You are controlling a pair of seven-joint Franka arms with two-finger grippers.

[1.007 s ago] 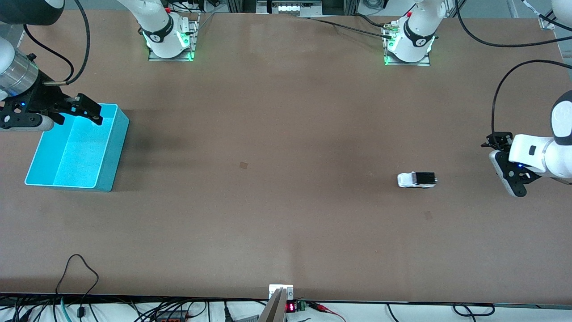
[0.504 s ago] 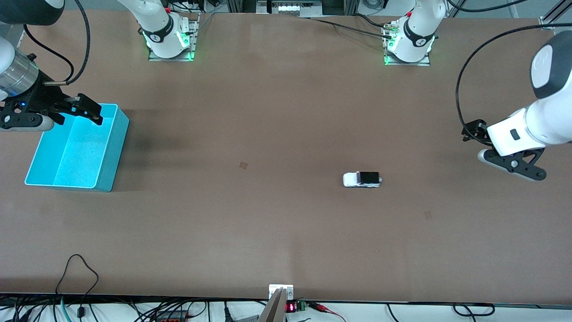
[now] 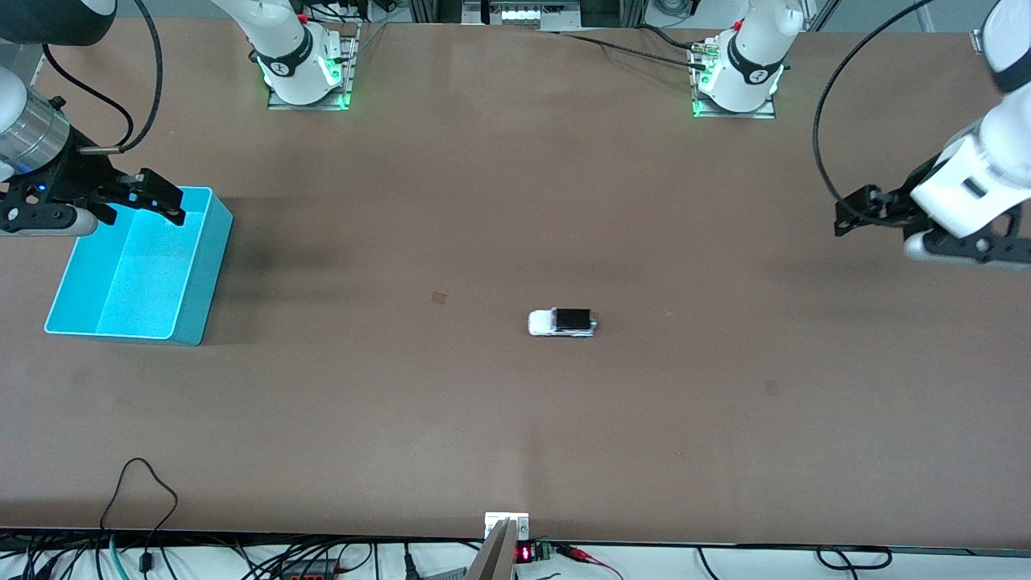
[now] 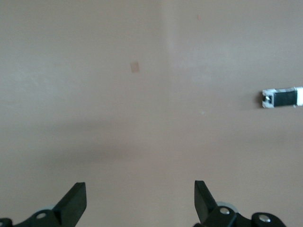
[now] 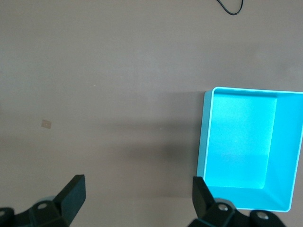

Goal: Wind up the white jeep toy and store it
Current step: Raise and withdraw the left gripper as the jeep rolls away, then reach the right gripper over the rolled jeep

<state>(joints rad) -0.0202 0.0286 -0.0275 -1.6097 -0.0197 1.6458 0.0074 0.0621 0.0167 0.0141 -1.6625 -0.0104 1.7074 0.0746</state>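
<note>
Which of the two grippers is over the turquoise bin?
The right gripper, open, is over the turquoise bin; the left gripper, also open, is over bare table.

The white jeep toy (image 3: 562, 322) stands mid-desk (image 3: 515, 451), well apart from the bin (image 3: 197, 306) at the right arm's end, perhaps slightly nearer the front camera than it.

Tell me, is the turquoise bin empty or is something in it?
Empty. The turquoise bin shows only its bare floor; the white jeep toy stands out on the table.
</note>
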